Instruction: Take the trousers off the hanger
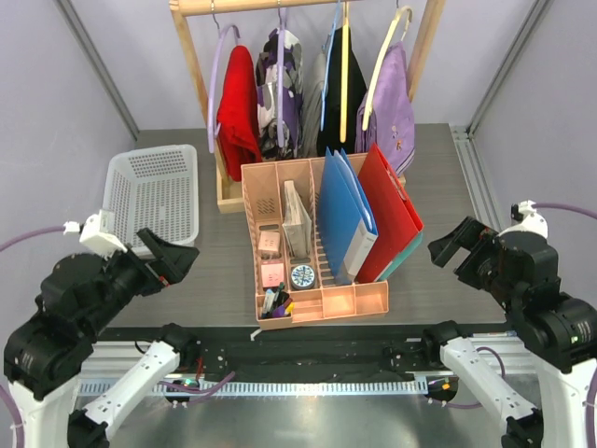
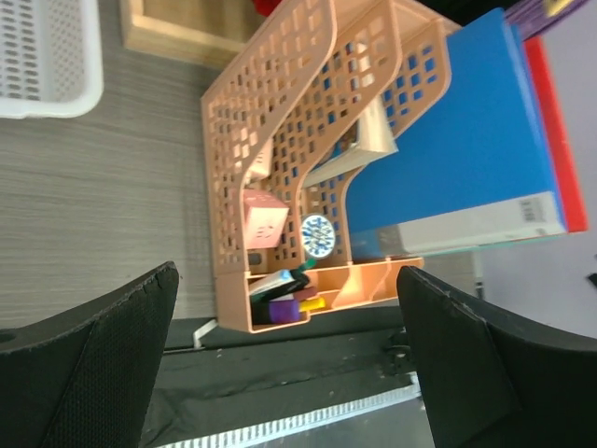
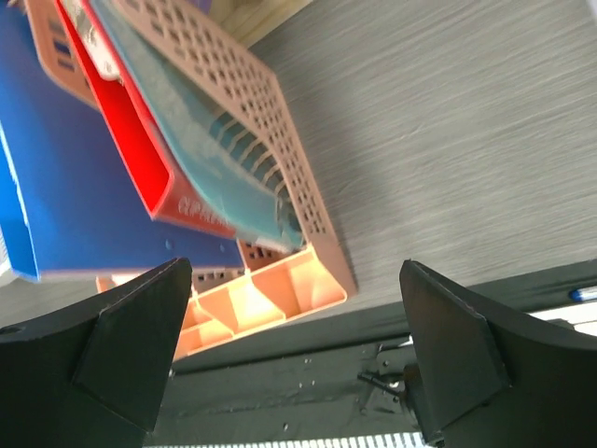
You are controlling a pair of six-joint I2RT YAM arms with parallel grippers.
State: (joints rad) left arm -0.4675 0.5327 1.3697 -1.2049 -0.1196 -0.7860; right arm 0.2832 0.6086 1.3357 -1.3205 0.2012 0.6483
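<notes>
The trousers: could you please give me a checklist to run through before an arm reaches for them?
1. The trousers hang on the hanger at the left end of the rail: ok.
2. The left claw is open, holding nothing: ok.
3. The right claw is open, holding nothing: ok.
4. Clear approach: not ok; the organizer stands just in front of the rail, so the reach is likely tight.
5. How the trousers are fixed to the hanger: cannot tell.

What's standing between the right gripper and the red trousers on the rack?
In the top view, the peach desk organiser with its upright blue folder and red folder stands between the right gripper and the trousers.
</notes>
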